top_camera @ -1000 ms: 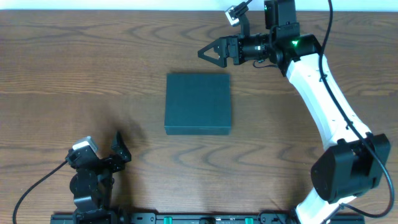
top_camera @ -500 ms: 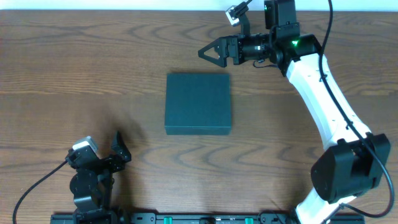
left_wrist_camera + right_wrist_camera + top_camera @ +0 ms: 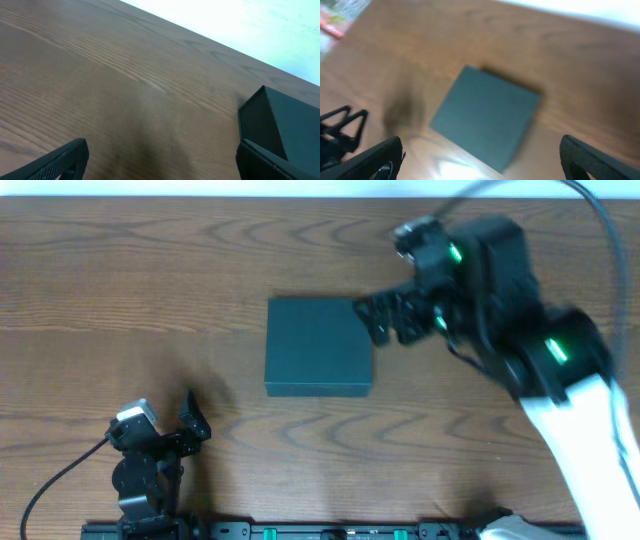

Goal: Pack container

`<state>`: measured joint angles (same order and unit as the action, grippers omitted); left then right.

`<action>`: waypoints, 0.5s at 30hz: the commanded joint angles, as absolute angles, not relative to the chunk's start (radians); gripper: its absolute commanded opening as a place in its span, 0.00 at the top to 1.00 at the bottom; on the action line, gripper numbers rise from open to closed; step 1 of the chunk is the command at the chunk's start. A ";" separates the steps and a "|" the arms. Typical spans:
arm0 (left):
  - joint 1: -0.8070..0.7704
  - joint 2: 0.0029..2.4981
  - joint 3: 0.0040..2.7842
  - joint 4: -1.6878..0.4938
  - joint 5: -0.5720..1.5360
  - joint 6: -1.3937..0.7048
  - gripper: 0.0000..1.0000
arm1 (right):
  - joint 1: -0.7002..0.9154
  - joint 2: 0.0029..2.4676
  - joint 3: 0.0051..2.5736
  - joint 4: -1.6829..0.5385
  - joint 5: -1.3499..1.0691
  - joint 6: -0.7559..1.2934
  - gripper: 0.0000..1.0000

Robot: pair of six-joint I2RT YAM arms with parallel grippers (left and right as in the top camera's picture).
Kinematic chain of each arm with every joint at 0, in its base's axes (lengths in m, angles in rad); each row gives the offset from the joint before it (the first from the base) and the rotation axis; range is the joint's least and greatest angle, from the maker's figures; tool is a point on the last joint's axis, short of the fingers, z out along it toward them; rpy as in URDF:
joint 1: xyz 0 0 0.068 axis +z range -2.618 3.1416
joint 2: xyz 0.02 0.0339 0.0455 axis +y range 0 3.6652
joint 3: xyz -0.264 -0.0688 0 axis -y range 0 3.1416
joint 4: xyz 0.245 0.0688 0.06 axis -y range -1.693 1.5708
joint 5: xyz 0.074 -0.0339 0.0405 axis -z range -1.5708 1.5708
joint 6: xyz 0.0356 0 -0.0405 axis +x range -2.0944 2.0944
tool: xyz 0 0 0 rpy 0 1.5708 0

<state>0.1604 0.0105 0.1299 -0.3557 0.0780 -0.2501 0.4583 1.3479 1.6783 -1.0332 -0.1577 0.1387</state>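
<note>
The container [image 3: 318, 346] is a matte dark teal, square, shallow box lying closed in the middle of the wooden table. It also shows in the right wrist view [image 3: 487, 117] and at the right edge of the left wrist view [image 3: 280, 125]. My right gripper [image 3: 378, 320] is open and empty, blurred by motion, just off the box's upper right corner. My left gripper [image 3: 193, 420] is open and empty near the front left of the table, apart from the box.
A red and white object [image 3: 337, 17] lies blurred at the far left corner of the right wrist view. The table's far edge meets a white surface [image 3: 240, 20]. A black rail [image 3: 300, 530] runs along the front edge.
My right arm has swung quickly from the far side of the table down toward the box's upper right corner. The left arm and the box have not moved.
</note>
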 commanded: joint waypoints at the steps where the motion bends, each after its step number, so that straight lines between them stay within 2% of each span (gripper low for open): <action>1: 0.157 0.004 0.107 -0.358 0.070 -0.232 0.05 | 0.499 1.208 1.597 -1.031 0.128 0.114 0.01; 4: 0.157 0.005 0.107 -0.358 0.070 -0.232 0.05 | 0.501 1.050 1.438 -0.984 0.139 0.115 0.01; 15: 0.157 0.004 0.107 -0.358 0.071 -0.232 0.05 | 0.503 0.422 0.603 -0.654 0.017 0.115 0.01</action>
